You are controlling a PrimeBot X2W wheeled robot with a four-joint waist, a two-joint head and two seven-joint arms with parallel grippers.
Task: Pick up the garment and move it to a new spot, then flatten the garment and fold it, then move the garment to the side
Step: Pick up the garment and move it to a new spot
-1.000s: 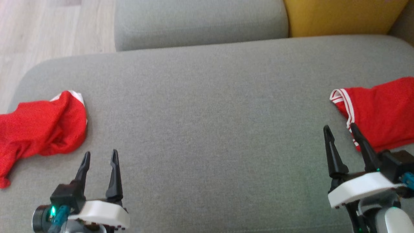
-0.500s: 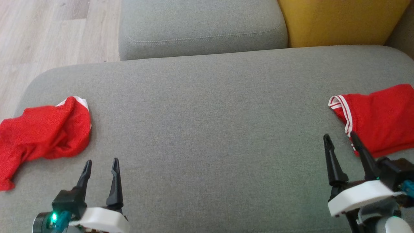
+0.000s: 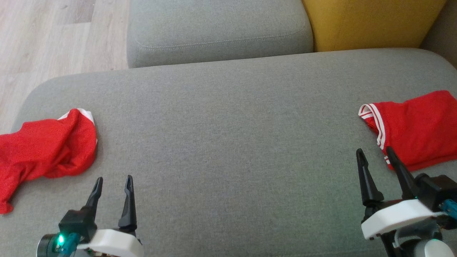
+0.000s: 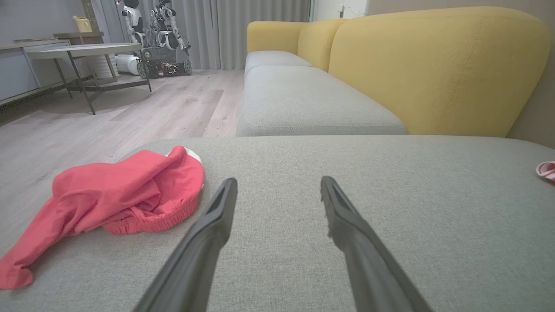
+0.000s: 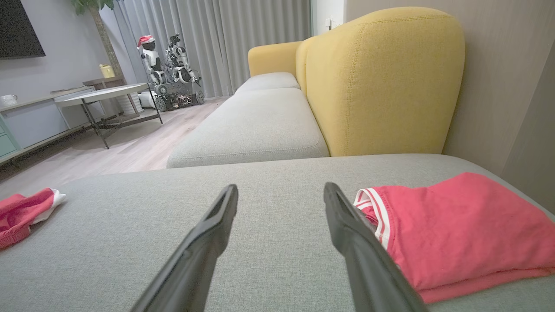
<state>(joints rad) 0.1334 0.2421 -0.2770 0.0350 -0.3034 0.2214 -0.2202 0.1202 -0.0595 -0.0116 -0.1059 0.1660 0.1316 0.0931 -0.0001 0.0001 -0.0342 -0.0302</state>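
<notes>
L edge cuts off crumpled garment (image 3: pixel 46 146), R edge cuts folded garment (image 3: pixel 417 128)

- We see the left gripper (image 3: pixel 114 177) with jaws apart and empty, crumpled red garment (image 3: pixel 43 150) just outboard of them.
- Right gripper (image 3: pixel 373 149) likewise, folded red garment (image 3: pixel 417 128) beside its outer jaw.

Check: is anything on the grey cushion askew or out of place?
The left red garment lies crumpled near the left edge of the cushion; the right red garment lies folded flat. Nothing spilled or damaged.
</notes>
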